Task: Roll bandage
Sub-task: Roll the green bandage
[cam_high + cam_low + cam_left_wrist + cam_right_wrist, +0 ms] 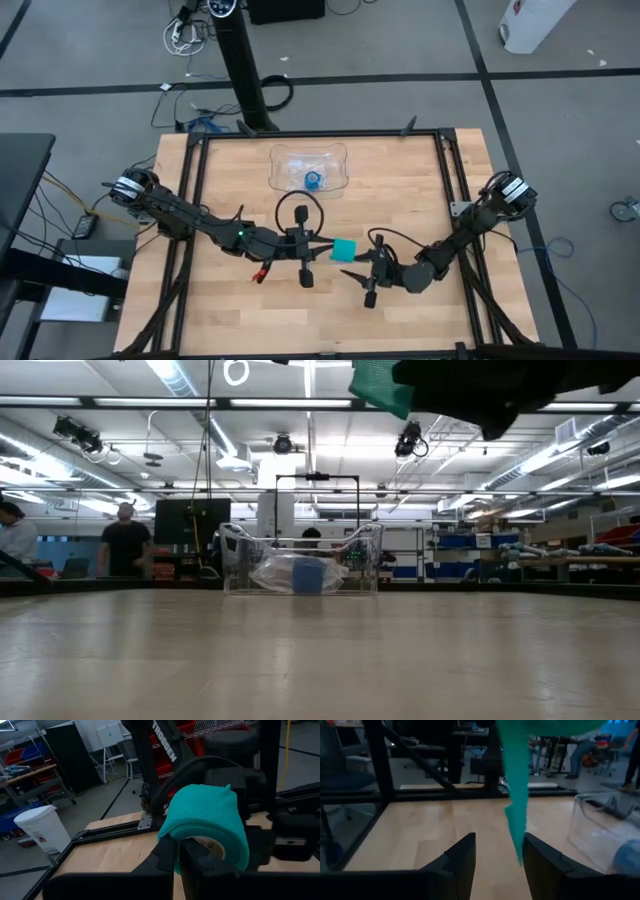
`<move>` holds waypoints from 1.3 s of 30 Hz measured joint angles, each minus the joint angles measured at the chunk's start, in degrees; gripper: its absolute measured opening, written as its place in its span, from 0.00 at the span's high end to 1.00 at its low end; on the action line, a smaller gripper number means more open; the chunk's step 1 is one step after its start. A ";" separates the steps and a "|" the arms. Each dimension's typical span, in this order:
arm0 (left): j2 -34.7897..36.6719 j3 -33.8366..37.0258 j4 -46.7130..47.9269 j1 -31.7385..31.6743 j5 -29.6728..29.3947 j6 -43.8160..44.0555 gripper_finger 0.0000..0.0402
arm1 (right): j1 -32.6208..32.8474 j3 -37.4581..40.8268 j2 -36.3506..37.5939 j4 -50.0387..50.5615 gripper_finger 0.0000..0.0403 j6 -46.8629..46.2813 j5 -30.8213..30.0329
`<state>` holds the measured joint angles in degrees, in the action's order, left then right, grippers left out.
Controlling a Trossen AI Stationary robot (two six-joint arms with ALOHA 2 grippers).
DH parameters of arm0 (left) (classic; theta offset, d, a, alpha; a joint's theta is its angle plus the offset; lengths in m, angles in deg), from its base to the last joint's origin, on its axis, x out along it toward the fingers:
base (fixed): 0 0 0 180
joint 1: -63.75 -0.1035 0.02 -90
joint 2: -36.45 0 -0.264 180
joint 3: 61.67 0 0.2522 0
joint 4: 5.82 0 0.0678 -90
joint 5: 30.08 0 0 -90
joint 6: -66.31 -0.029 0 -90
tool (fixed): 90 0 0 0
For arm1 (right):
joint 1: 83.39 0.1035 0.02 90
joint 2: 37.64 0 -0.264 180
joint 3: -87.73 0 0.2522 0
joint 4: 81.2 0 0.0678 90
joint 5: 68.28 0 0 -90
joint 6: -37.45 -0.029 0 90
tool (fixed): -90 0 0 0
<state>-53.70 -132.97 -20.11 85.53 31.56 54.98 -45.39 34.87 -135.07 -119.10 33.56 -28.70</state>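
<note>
Bandage (210,822) mostly rolled, left end effector (177,852) clamped on it above the table (420,180); loose tail hangs by the open right end effector (497,857), unwound.

teal-green bandage (344,250), bright-blue roll (314,180), clear tray (335,170).

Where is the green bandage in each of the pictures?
High view: the bandage sits mid-table, between the left pincer and the right pincer.
Low view: top edge, right of centre, hanging above the table.
Left wrist view: centre, a roll held in that pincer's fingers.
Right wrist view: a loose tail dangling from the top.
Shared landmark: the clear tray, also in the low view.
</note>
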 joint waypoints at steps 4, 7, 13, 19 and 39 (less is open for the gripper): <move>0.00 0.00 0.39 0.13 0.07 0.02 0.96 | -0.42 0.02 0.00 -2.81 0.63 2.62 1.54; 0.00 0.00 -0.12 0.13 0.07 0.04 0.96 | -1.11 0.02 0.00 -2.41 0.66 2.38 2.12; 0.00 0.00 -1.13 0.39 0.27 0.60 0.96 | -2.79 0.03 0.00 -0.70 0.96 4.62 4.60; -0.02 0.02 -0.10 0.53 3.90 3.71 0.96 | -4.08 2.15 2.55 2.16 1.00 7.75 -1.10; -1.19 0.00 6.60 -0.79 5.58 13.41 0.96 | -4.58 0.92 18.85 11.35 1.00 41.58 2.06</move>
<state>-54.90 -132.97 -13.51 84.74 37.14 68.40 -49.98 35.80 -116.22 -107.75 75.14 -26.64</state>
